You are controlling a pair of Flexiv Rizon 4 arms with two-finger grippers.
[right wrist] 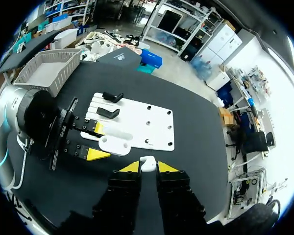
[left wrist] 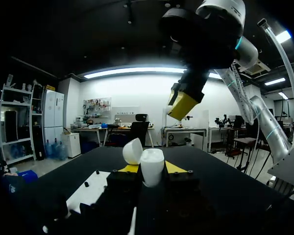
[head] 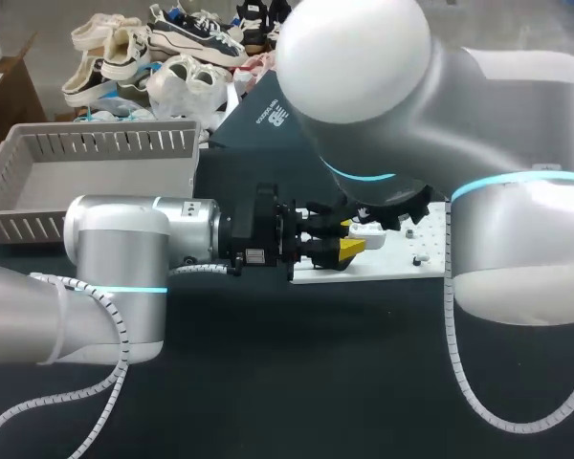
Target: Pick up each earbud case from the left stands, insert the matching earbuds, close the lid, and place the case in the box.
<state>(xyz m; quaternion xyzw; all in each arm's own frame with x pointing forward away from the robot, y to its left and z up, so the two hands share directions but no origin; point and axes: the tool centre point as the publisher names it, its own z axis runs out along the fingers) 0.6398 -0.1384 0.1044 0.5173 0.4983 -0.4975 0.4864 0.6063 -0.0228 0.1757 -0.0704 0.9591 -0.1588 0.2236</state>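
two likely light, slick pieces: your left gripper (right wrist: 98, 142) clamps the case (left wrist: 152, 169) by its sides, right gripper (right wrist: 148, 168) pinches an earbud (right wrist: 147, 161); squeeze gently.

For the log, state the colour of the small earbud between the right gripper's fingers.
White. The small rounded earbud shows best in the right wrist view.

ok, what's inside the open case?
The case in the left pincer shows only white inside; seated buds too small to tell. Right pincer holds one earbud outside.
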